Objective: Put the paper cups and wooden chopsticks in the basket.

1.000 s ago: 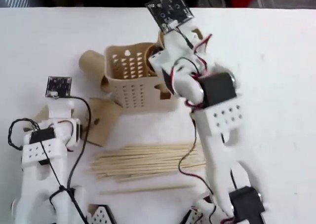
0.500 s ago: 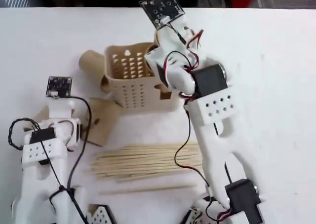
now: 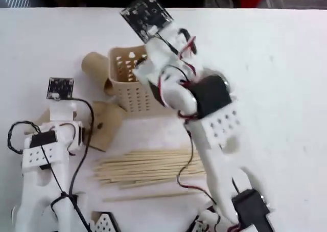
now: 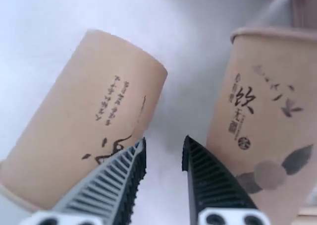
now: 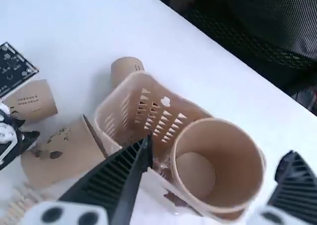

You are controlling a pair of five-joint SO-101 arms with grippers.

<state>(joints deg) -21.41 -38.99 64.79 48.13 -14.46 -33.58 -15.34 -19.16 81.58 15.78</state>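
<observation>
Right gripper (image 5: pixel 218 150) parted, empty, upper middle of overhead picture, hanging at right rim of basket (image 3: pixel 127 91); opening lies just left of it. Left gripper (image 4: pixel 164 143) parted, empty, lower left, farther.

High view: fixed, facing down on the table (image 3: pixel 286 63). Left wrist view: close on two cups (image 4: pixel 94 121). Right wrist view: above the basket (image 5: pixel 143 111), shared with the high view.

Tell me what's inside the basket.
Inside the basket, a paper cup stands in the right end. It covers that end; the floor there is hidden.
</observation>
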